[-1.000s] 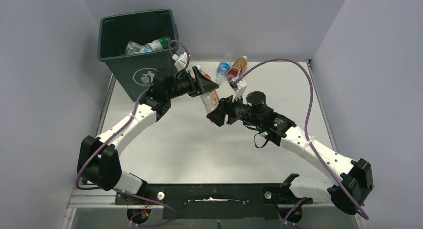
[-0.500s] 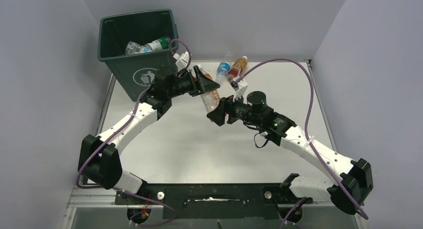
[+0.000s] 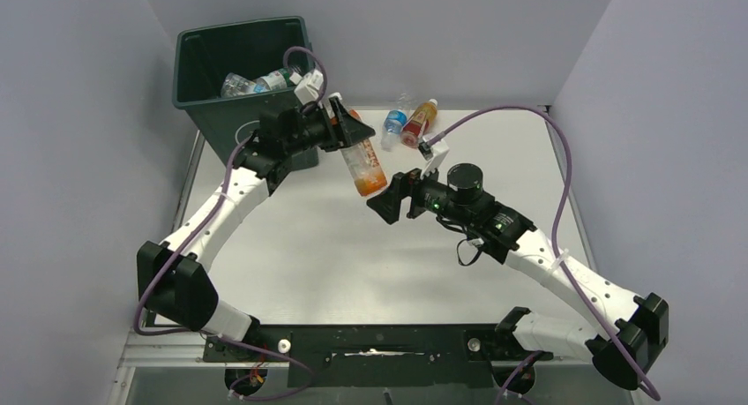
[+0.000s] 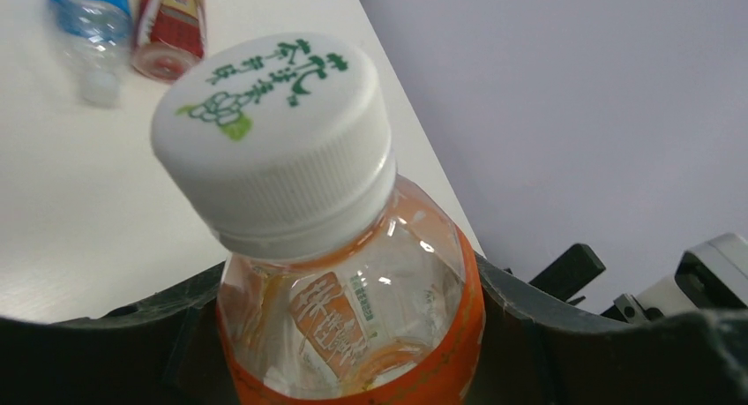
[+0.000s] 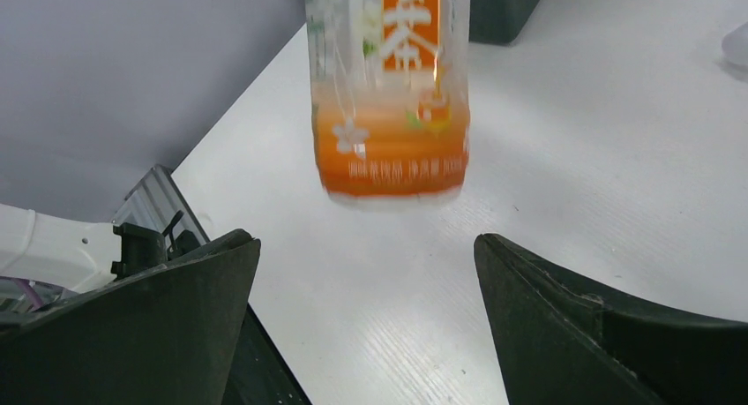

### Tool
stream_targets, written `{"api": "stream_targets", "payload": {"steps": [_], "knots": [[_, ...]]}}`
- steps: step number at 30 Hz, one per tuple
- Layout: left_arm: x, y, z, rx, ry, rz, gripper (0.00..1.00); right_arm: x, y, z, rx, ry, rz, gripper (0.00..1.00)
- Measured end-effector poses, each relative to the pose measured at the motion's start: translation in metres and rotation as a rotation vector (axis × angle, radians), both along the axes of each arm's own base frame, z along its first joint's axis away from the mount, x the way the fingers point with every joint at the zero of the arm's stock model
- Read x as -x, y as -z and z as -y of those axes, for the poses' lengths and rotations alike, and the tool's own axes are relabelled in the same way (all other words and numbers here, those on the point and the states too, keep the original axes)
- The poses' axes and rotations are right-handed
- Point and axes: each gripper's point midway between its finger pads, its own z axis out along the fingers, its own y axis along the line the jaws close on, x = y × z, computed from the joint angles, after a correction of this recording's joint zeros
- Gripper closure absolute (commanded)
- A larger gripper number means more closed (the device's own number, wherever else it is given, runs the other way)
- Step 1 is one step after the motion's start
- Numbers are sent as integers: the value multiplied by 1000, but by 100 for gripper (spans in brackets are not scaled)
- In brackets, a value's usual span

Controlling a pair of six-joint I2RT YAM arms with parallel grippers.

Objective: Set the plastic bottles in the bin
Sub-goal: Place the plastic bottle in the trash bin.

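Left gripper (image 3: 343, 131) clamped on neck of orange tea bottle (image 3: 363, 167); bottle hangs base-down just right of bin (image 3: 207, 101), likely for drop-in. Right gripper (image 3: 388, 206) spread wide, empty. Blue-label bottle (image 3: 395, 121), red-label bottle (image 3: 421, 120) at far edge.

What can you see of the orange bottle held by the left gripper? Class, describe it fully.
The orange bottle is clear plastic with an orange label and orange band at its base. Its white ribbed cap, printed with green characters, is on. The left gripper clamps it just below the cap, so it hangs tilted, base down, above the table, touching nothing else. The open right gripper sits apart, near its base.
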Motion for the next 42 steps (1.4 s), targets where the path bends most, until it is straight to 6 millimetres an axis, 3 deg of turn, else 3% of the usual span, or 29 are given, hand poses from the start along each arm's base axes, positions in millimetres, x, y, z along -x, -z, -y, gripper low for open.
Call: {"api": "stream_targets", "payload": {"steps": [5, 11, 15, 20, 32, 38, 42], "knots": [[-30, -28, -38, -15, -93, 57, 66, 6, 2, 4, -3, -2, 3, 2], [-66, -77, -91, -3, -204, 150, 66, 12, 22, 10, 21, -1, -28, 2], [-82, -111, -124, 16, -255, 218, 66, 14, 34, 11, 36, 4, -54, 2], [-99, -138, -165, 50, -323, 267, 66, 15, 41, 11, 42, 4, -73, 2], [-131, -161, -261, 150, -497, 341, 66, 13, 62, 5, 71, -2, -121, 2], [-136, -172, -288, 169, -552, 411, 65, 14, 69, 3, 74, -12, -138, 2], [-144, -165, -295, 153, -579, 416, 63, 14, 72, 2, 72, -14, -147, 2]]}}
